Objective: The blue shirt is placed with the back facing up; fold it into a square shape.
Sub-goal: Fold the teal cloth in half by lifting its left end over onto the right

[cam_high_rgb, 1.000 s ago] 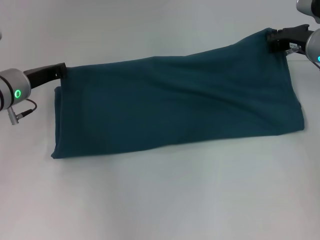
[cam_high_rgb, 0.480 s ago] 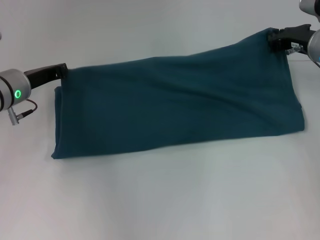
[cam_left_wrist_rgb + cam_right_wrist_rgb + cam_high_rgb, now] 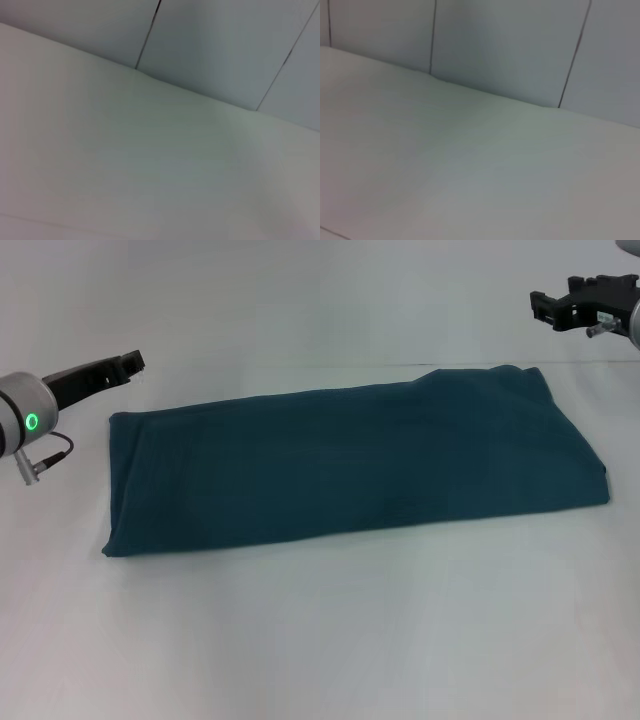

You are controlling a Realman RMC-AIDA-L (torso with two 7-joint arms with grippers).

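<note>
step: blue shirt [image 3: 350, 465] is lying as a long folded band on the counter [image 3: 320, 640], needing a crosswise fold next
left claw [image 3: 128, 362]: hovering off the shirt's left end, holding nothing, can't tell if it's parted
right claw [image 3: 560, 308]: hanging beyond the shirt's right far corner, empty, looking parted

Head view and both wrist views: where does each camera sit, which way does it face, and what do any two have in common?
Head view: on the robot's head, looking forward and down at the blue shirt on the white table; left gripper and right gripper show.
Left wrist view: faces bare table and panelled wall; no fingers.
Right wrist view: the same.
Shared: both wrist views show table and wall, no shirt.
</note>
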